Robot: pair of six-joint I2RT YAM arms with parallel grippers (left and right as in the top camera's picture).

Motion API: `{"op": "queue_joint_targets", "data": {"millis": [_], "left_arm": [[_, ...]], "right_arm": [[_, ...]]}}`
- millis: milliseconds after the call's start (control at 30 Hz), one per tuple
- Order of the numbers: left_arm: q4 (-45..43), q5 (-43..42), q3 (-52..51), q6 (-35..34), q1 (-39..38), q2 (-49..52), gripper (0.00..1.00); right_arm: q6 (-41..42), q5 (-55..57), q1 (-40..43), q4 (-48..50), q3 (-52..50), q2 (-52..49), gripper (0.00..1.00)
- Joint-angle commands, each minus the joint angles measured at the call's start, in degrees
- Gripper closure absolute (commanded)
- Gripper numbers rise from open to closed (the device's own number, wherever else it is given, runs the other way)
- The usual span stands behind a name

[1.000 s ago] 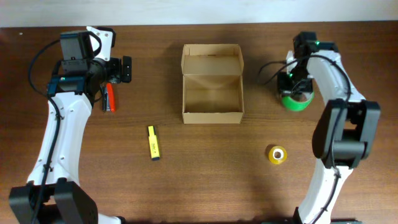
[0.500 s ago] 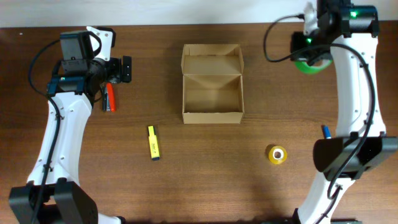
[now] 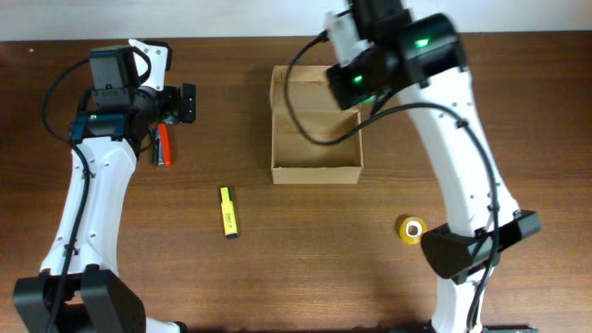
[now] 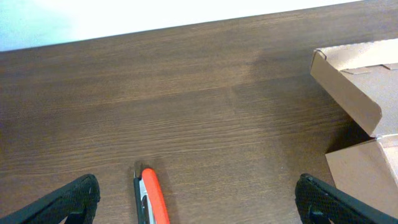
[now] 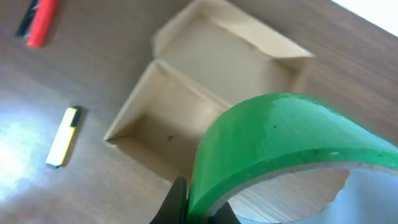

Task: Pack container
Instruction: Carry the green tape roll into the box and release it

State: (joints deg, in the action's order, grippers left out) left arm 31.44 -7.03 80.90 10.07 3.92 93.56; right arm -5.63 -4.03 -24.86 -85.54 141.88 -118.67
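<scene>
The container is an open tan cardboard box at the table's middle, its flap lid lying back. My right gripper hovers over the box's back right part, shut on a green tape roll. In the right wrist view the jaws pinch the roll's wall, with the box below. My left gripper is open and empty above a red utility knife. The left wrist view shows the knife between the spread fingers, and the box at the right.
A yellow highlighter lies in front of the box to the left; it also shows in the right wrist view. A small yellow tape roll lies at the front right, beside the right arm's base.
My right arm lifted the green tape roll from the right side of the table and swung it left, to above the box. The left arm has not moved.
</scene>
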Motion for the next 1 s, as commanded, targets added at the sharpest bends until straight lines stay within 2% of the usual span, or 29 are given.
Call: {"op": "queue_joint_targets", "data": {"millis": [0,200,500,967], "left_arm": [[0.33,0.0,1.05,0.81,-0.02,0.61,0.0],[0.5,0.0,1.05,1.73,-0.02,0.61,0.0],[0.81,0.0,1.05,2.27,-0.02,0.61,0.0],[0.85,0.02,1.05,2.27,-0.02,0.61,0.01]], "right_arm": [[-1.27,-1.05,-2.14,0.02,-0.33,-2.62,0.96],[-1.22,-1.31,-4.07,1.14,-5.62,-5.62,0.96],[-1.01,-0.15,-4.09,11.41,-18.84,-5.97,0.96],[-1.03,1.07,-3.5,14.45,-21.81,-11.47,0.96]]}}
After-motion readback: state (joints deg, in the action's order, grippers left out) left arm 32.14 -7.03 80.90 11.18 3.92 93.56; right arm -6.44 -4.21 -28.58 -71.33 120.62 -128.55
